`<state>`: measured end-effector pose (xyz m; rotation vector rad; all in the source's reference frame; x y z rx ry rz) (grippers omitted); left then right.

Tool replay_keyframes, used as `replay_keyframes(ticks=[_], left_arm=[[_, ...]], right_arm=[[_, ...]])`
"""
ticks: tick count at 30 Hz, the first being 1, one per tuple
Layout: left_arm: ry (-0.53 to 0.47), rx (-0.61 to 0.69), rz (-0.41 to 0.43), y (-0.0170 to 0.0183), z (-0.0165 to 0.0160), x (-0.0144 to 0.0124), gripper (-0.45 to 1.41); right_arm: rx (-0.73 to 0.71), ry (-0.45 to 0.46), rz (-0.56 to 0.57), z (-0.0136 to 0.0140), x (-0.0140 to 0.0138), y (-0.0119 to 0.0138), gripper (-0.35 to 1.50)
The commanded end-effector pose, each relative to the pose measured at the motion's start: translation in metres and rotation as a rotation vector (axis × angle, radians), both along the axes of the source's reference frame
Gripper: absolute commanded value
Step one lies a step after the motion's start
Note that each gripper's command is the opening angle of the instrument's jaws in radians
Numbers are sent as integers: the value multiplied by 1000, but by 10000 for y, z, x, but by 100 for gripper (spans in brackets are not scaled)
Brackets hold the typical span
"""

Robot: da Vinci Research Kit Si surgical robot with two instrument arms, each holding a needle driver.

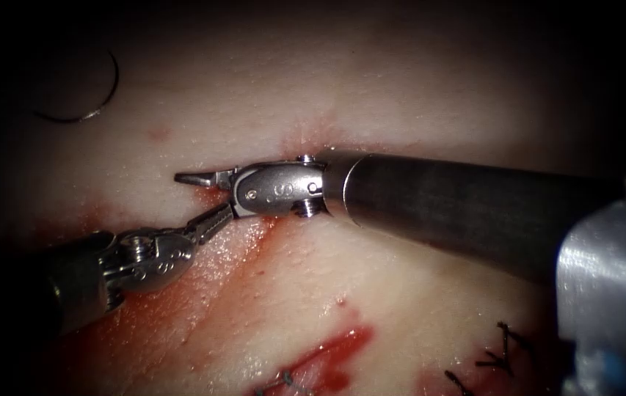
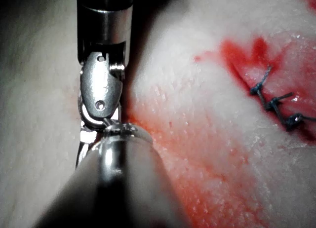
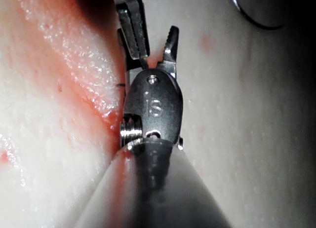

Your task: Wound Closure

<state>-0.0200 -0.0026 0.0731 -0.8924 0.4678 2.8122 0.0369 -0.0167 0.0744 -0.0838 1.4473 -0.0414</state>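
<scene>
While needle [image 1: 85, 95] lies loose on tissue [image 1: 415, 95], both claws empty.

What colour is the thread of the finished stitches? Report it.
Dark blue-grey, seen best in the left wrist view: the stitches cross the red-stained cut.

The right tool [image 3: 157, 53] has its jaws parted over the tissue [image 3: 256, 139]. The left tool's [image 3: 132, 25] tip reaches in between and beside them. Red fluid [image 3: 98, 107] wets the tissue beside the wrist.
</scene>
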Motion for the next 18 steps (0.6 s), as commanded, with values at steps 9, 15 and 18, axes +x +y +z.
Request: replay_keyframes(ticks=[9, 15, 18], left_arm=[[0, -1, -1, 3, 4, -10, -45], [1, 1, -1, -1, 0, -12, -45], [2, 1, 0, -3, -1, -10, -45]], right_arm=[[-6, -143, 7, 20, 17, -3, -35], [16, -188, 35, 33, 18, -6, -35], [100, -159, 32, 29, 17, -3, 15]])
